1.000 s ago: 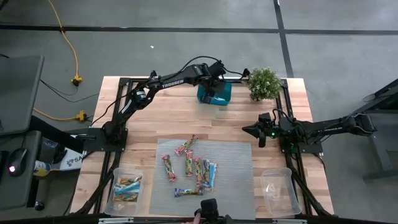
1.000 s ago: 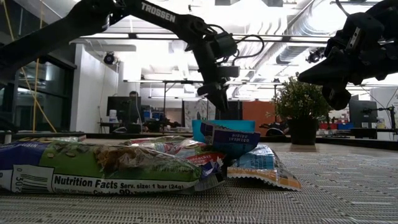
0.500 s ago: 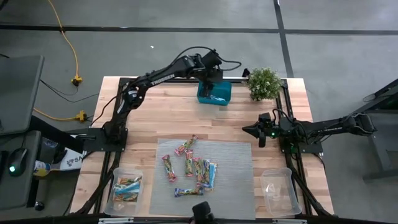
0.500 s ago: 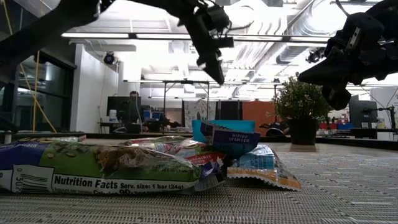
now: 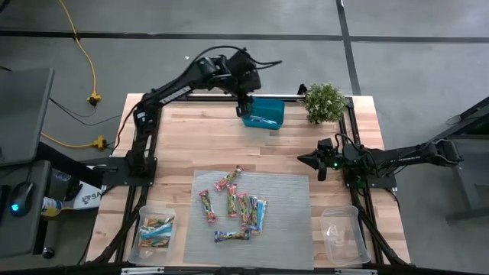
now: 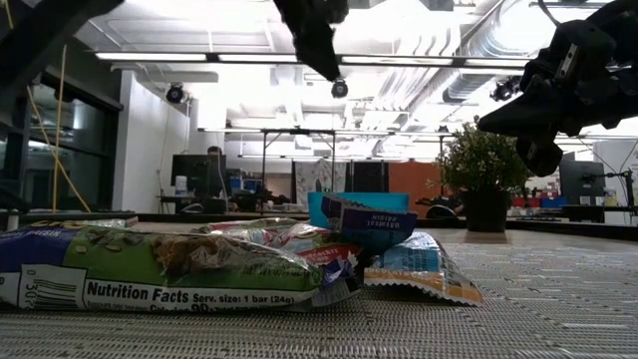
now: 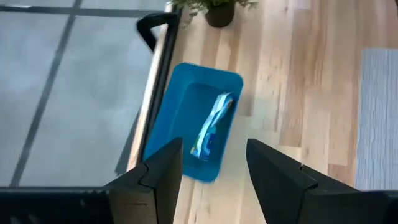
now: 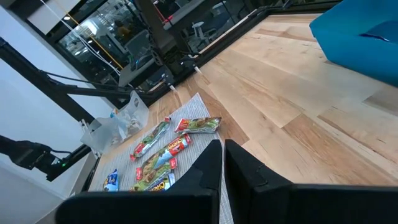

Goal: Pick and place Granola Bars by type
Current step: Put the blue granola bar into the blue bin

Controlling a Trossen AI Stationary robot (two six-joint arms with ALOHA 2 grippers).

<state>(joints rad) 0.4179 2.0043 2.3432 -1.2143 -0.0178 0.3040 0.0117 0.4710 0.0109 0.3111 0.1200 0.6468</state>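
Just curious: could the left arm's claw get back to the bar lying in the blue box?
Probably yes. The left claw hangs open above the blue box, and the bar lies alone in it with nothing over it.

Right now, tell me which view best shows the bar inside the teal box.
Left wrist view: it looks straight down into the teal box at the light blue bar. The high view shows it tiny; the low view shows only the box's wall.

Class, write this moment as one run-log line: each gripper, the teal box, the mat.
left gripper: open, empty, above teal box | teal box: one bar inside | right gripper: shut, waiting | mat: bars unsorted
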